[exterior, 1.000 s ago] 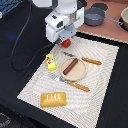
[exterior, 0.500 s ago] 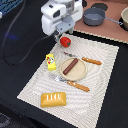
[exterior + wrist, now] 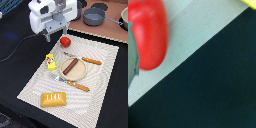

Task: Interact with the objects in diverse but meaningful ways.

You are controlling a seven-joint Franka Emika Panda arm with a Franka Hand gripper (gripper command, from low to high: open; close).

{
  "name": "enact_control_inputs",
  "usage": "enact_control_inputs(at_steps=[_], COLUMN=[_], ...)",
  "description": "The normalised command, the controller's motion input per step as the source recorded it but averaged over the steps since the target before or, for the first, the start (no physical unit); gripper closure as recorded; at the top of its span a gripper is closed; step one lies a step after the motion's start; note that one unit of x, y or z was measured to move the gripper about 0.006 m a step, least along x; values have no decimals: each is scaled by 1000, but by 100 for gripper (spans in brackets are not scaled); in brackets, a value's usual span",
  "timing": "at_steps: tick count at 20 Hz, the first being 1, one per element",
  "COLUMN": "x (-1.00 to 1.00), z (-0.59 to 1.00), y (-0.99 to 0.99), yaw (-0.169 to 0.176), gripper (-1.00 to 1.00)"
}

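- My tool (image 3: pixel 52 36) hangs below my white wrist housing, over the far edge of the pale woven mat (image 3: pixel 102 70), towards the exterior view's left of the red tomato (image 3: pixel 65 41).
- The tool's fingers are parted wide, though in the exterior view they are small and dark under the housing, and my wrist view shows only a grey sliver at its edge. Nothing can be seen gripped between them.
- The tomato sits on the mat near its far edge, just beside my tool; I cannot tell whether the two touch. In my wrist view it appears as a blurred red shape (image 3: pixel 148 32) on the pale mat (image 3: pixel 193 35), whose edge runs diagonally against the dark tabletop (image 3: pixel 218 90).
- The yellow block (image 3: pixel 50 61) stands on the mat nearer the camera than the tomato. It bears red marks (too small to read as words or a brand).
- The brown sausage (image 3: pixel 71 65) lies across the round tan plate (image 3: pixel 80 72) at the mat's middle.
- An orange-handled utensil (image 3: pixel 91 61) lies beyond the plate and another (image 3: pixel 78 86) on its near side.
- The scored bread loaf (image 3: pixel 53 99) lies near the mat's near corner, well apart from the tomato.
- A grey pot (image 3: pixel 93 16) stands on the tan surface (image 3: pixel 107 31) beyond the mat.
- No readable writing shows anywhere.
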Motion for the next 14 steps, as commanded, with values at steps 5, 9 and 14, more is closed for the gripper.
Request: enact_control_inputs(at_steps=[5, 9, 14], x=[140, 221, 189], z=[-28, -103, -285], y=[-675, -336, -209], yaw=[-56, -40, -20], gripper=[-100, -100, -100])
